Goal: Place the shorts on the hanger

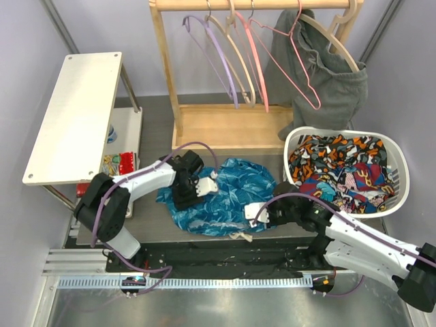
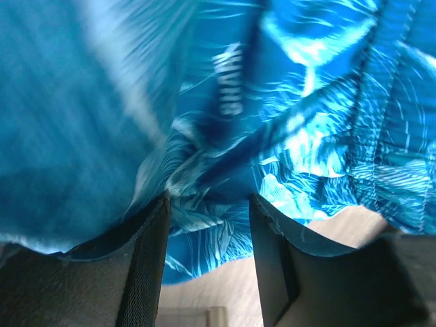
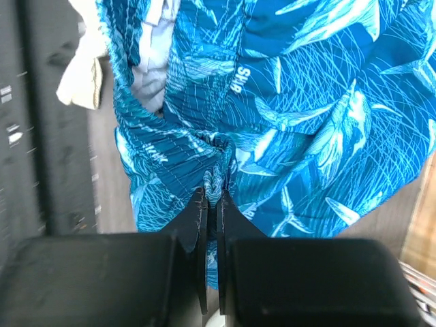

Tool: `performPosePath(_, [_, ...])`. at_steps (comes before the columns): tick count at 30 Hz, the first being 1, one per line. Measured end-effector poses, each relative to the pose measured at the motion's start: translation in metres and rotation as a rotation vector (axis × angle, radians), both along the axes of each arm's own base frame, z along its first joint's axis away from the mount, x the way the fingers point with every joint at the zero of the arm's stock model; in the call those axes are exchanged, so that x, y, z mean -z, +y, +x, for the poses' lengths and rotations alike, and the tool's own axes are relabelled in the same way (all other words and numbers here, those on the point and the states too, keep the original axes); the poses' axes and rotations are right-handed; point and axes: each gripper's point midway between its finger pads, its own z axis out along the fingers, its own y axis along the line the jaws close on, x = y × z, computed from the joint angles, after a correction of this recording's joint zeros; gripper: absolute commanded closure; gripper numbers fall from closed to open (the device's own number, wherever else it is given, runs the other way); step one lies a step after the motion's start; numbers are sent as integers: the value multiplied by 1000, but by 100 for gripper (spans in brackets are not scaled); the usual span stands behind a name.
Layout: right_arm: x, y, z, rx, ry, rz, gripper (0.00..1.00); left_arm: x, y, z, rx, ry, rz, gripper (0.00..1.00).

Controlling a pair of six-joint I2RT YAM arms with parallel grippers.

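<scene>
While the shorts (image 1: 228, 187) lie crumpled on the desk (image 1: 153, 122) between the two arms, both sets of fingers are at the fabric. The right gripper (image 1: 255, 212) sits at the near right edge of the cloth. Its wrist view shows its fingers (image 3: 197, 225) pressed together on a gathered fold of the gathered waistband (image 3: 170, 157). The left gripper (image 1: 203, 188) is over the left part of the shorts. Its fingers (image 2: 146, 259) stand apart with printed fabric bulging toward the gap, and I cannot tell whether any of it is caught.

The thin pink wire hanger (image 1: 283, 65) hangs on the rail of the wooden rack (image 1: 204, 126) at the back, well apart from the shorts. Other hangers hang to its left and a grey garment (image 1: 334, 82) hangs just to its right.

The shorts look light, thin and completely limp, so they should sag and fold wherever they are unsupported, and a smooth weave may slip out of a shallow pinch. The waistband seems the best place to hold them because its gathered elastic gives more bulk to clamp. Two holds set apart along it would probably keep the cloth spread enough to drape over the hanger's bottom wire. The white drawstring (image 1: 240, 236) trails at the near edge and could snag.
</scene>
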Motion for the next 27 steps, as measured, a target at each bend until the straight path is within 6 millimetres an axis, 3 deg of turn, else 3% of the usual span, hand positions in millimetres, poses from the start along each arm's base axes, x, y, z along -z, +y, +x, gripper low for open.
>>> performPosePath(2, [0, 2, 9, 29, -16, 2, 90, -5, 4, 16, -46, -24, -9, 48])
performPosePath(4, [1, 4, 18, 62, -22, 7, 80, -12, 5, 27, -72, -50, -19, 43])
performPosePath(5, [2, 3, 22, 81, -23, 8, 71, -15, 5, 30, -79, -58, -24, 41])
performPosePath(6, [2, 3, 25, 100, -20, 11, 56, -18, 4, 31, -84, -65, -31, 38])
performPosePath(9, [-5, 3, 30, 141, -12, 30, 31, -34, 1, 29, -97, -67, -56, 25])
performPosePath(11, [-23, 8, 31, 158, -16, 74, 26, -56, -6, 27, -114, -68, -102, 13])
performPosePath(14, [-76, 18, 34, 173, -52, 194, 23, -111, -25, 33, -144, -117, -228, 2])
performPosePath(21, [-228, 23, 39, 243, -180, 472, 21, -222, -46, 35, -163, -253, -459, 0])
performPosePath(27, [-323, -2, 58, 448, -310, 606, 24, -263, -50, 32, -176, -295, -541, 0])
